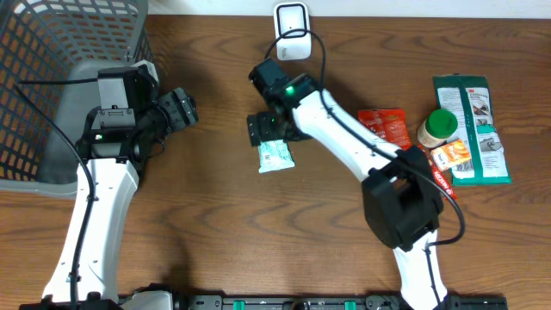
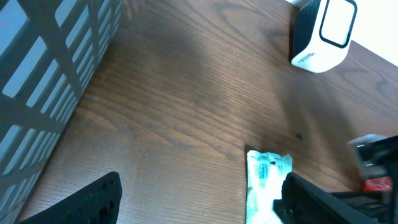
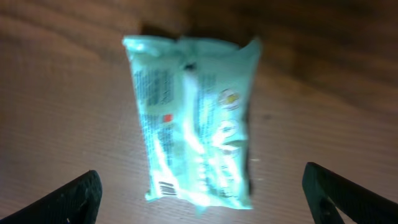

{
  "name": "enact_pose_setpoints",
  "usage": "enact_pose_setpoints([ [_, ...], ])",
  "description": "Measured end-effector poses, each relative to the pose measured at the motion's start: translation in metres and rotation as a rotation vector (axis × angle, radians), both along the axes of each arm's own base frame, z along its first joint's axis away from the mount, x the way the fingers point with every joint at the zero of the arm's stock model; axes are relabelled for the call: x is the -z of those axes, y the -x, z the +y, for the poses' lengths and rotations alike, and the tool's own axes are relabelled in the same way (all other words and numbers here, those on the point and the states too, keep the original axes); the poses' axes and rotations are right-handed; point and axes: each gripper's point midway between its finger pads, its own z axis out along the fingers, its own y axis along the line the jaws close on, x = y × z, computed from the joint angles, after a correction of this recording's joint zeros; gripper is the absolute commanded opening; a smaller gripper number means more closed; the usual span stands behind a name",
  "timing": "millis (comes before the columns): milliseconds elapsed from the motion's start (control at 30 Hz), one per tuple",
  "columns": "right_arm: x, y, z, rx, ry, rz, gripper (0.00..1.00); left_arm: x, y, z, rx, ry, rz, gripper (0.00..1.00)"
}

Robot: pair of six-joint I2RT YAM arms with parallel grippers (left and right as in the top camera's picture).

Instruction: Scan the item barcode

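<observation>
Crinkly pale-green packet (image 3: 193, 118) lies flat on the wood-grain table (image 1: 215, 224), open wood around its edges.
Right gripper (image 3: 200, 179) is spread wide, clear of it; left gripper (image 2: 200, 183) is wide, empty, beside the mesh basket (image 1: 52, 52).

Overhead looks straight down on the whole desk (image 1: 215, 215), far above the pale green packet (image 1: 275, 158). Left wrist sees it low, obliquely; right wrist, close, from directly above. All share it.

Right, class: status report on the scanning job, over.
Left gripper, right gripper: jaws open, empty. Pale-green plastic packet flat on brown wooden table, short of white scanner. Only right arm between them.
</observation>
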Motion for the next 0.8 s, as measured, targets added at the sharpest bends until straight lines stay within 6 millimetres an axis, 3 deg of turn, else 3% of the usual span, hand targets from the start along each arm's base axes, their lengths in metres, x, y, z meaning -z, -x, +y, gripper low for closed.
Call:
enact_pose_setpoints([
  [133,-0.015,-0.019,-0.004,-0.096,-0.147,-0.010,0.83,0.000,0.000,0.000,0.000,0.000,0.000,0.83],
  [267,-0.021,-0.036,-0.018,-0.172,-0.208,-0.040,0.82,0.000,0.000,0.000,0.000,0.000,0.000,0.83],
  [400,-0.028,-0.047,-0.011,-0.252,-0.250,-0.108,0.83,0.000,0.000,0.000,0.000,0.000,0.000,0.83],
  [433,-0.028,-0.048,-0.009,-0.262,-0.255,-0.115,0.83,0.000,0.000,0.000,0.000,0.000,0.000,0.98],
  [667,-0.010,-0.053,-0.001,-0.287,-0.373,-0.070,0.83,-0.017,-0.017,-0.001,0.001,0.006,-0.096,0.98],
  [800,-0.011,-0.057,-0.008,-0.278,-0.397,-0.065,0.82,-0.006,-0.004,-0.019,0.053,0.065,-0.026,0.98],
])
